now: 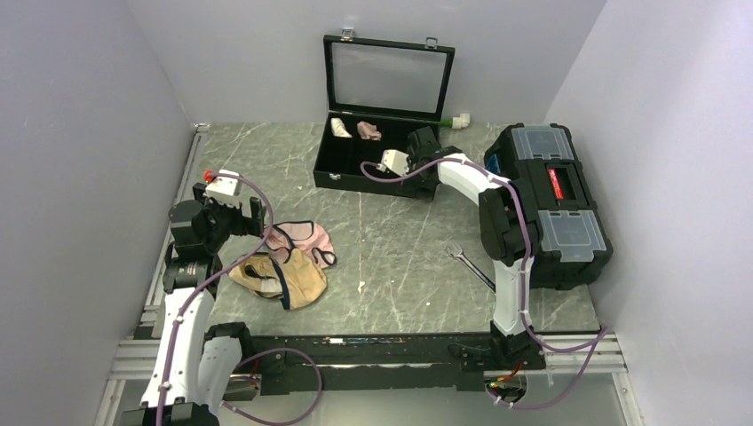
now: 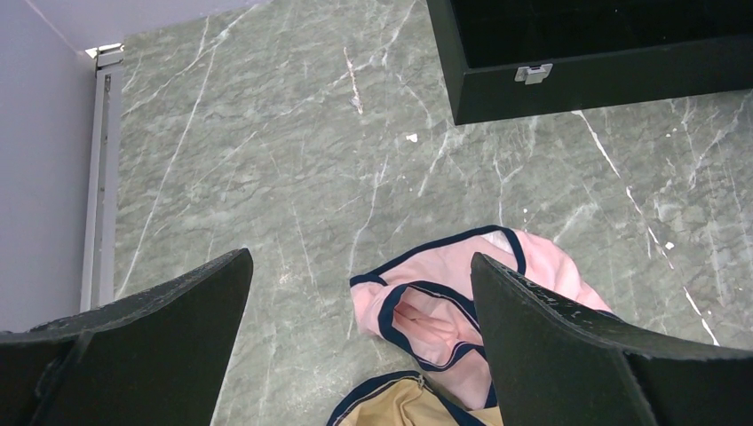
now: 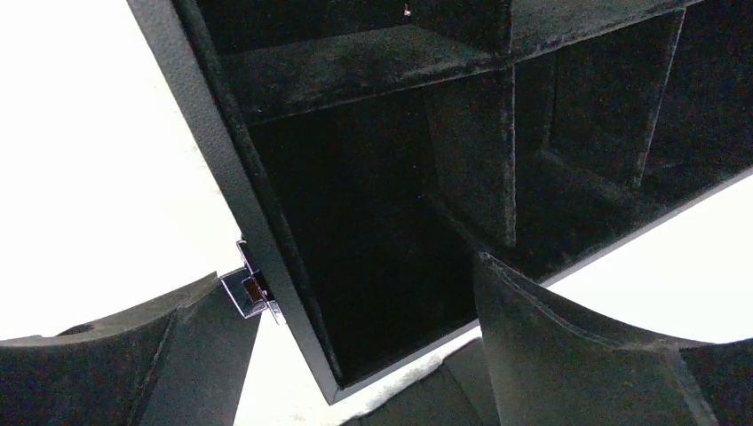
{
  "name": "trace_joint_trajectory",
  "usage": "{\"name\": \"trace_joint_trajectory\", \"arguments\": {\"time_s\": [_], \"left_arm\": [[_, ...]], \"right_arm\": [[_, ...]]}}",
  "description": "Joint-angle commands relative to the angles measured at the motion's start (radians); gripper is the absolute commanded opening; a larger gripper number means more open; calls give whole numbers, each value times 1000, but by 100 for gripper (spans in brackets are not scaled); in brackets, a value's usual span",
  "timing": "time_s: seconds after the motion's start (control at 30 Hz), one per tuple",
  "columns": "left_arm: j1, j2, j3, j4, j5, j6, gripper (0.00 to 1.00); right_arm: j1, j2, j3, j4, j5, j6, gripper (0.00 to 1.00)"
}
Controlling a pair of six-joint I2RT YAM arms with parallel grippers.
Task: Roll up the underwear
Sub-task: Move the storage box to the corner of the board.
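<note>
1. The underwear (image 1: 289, 280), the tan piece with navy edging, lay crumpled and unrolled on the table (image 1: 400, 257). It was at the near left, just in front of the left arm. The left wrist view caught only its top edge, at the bottom of the frame.
2. A pink pair (image 1: 306, 238) with the same dark trim lay against its far side, touching it and partly overlapping.
3. The left gripper (image 2: 360, 262) hung above the two garments with its jaws spread wide and nothing between them. It sat over the pink pair and bare table more than over the tan piece.
4. The right gripper (image 3: 346, 266) was well apart from all that, over the front right corner of the open black case (image 1: 337, 173). Its jaws were parted and empty, with dark, bare compartments below them.
5. Two small rolls, one cream (image 1: 339, 127) and one pink (image 1: 368, 130), sat in the back compartments of the case.
6. To my eye, the rolling of the tan piece had not begun. It would need picking out from beside the pink pair, laying flat, and rolling up. It would probably then go into a free compartment, though that was only my guess.
</note>
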Motion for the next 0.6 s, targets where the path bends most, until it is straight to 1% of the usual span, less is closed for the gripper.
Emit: {"name": "trace_joint_trajectory", "arguments": {"time_s": [0.0, 0.1, 0.2, 0.3, 0.43, 0.57], "left_arm": [[5, 10, 35, 17, 6, 10, 99], [5, 11, 35, 16, 6, 11, 99], [5, 8, 34, 18, 7, 13, 99], [5, 9, 32, 18, 7, 13, 99], [4, 15, 35, 14, 12, 19, 99], [2, 36, 56, -14, 6, 60, 99]], "right_arm": [[-36, 22, 60, 74, 115, -42, 86], [-38, 35, 85, 74, 107, -18, 85], [-36, 19, 90, 41, 35, 6, 84], [-23, -12, 58, 38, -38, 6, 83], [-6, -43, 29, 32, -71, 26, 84], [1, -100, 7, 35, -86, 71, 88]]}}
